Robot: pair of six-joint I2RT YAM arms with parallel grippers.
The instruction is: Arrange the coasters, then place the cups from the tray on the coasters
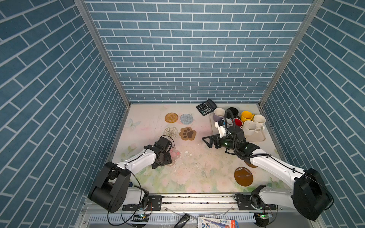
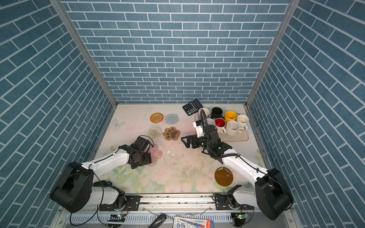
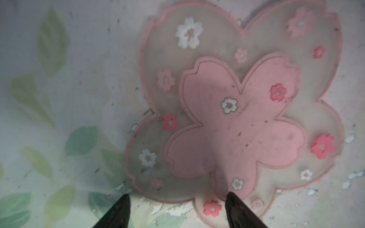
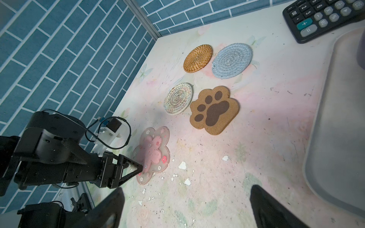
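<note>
The pink-white flowery coaster (image 3: 233, 122) lies flat on the table. My left gripper (image 3: 177, 195) points down at its near edge, open, one fingertip (image 3: 235, 205) over the rim and the other beside it. Four coasters sit in a block behind: woven tan (image 1: 171, 117), blue-grey (image 1: 186, 118), speckled cream (image 1: 170, 132), brown paw (image 1: 187, 133). An amber disc (image 1: 243, 176) lies front right; a second amber disc (image 1: 249, 164) peeks from under my right arm. The cups, among them yellow (image 1: 246, 116) and red-inside (image 1: 238, 122), stand on the tray (image 1: 258, 137). My right gripper (image 1: 205, 141) hovers open and empty left of the tray.
A black calculator (image 1: 206, 107) lies at the back by the tray's far corner. Blue brick walls close three sides. White flecks of peeled surface (image 4: 182, 165) dot the middle of the table. The arms' bases stand on the front rail (image 1: 197, 199).
</note>
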